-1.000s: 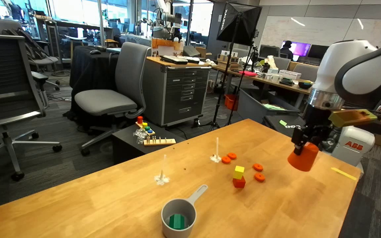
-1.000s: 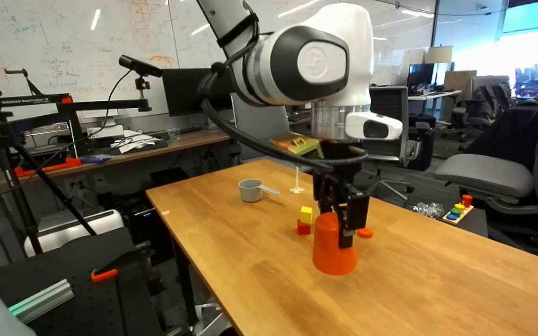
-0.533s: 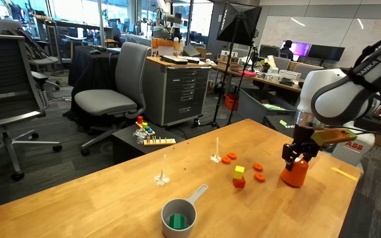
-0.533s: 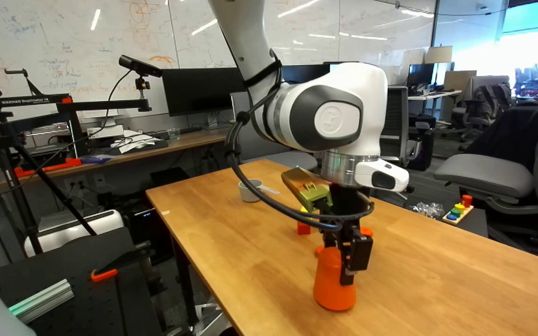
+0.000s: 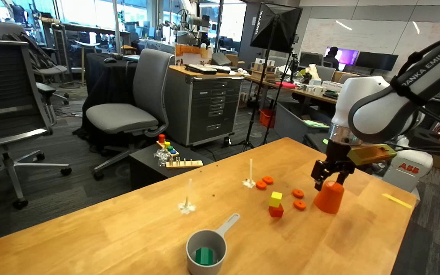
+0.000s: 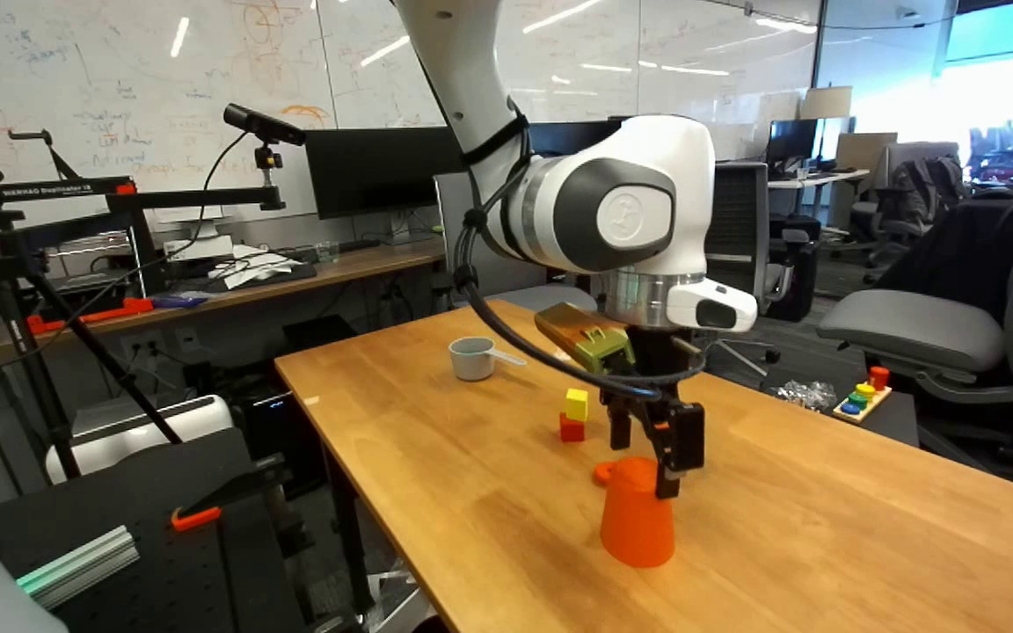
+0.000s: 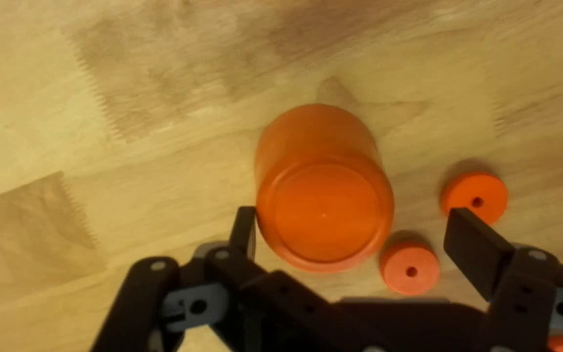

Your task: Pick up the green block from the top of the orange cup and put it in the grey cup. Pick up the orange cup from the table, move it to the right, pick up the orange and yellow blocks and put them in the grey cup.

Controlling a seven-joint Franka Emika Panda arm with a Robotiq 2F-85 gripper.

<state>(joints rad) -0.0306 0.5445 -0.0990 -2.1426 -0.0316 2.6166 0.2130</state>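
I have the pincer (image 7: pixel 352 215) spread | orange cup (image 7: pixel 324 210) upside down on table (image 5: pixel 128 229), beneath it | yellow block (image 5: pixel 275 199) atop orange block (image 5: pixel 276 211), away from it | I see green block (image 5: pixel 204 256) inside grey cup (image 5: pixel 207 238), farthest from it

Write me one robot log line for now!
hand: open, not gripping | orange cup: upside-down on table | green block: in grey cup | yellow block: on orange block

Orange discs (image 5: pixel 299 206) between orange cup (image 5: pixel 329 198) and yellow block (image 5: pixel 275 199); room overhead.
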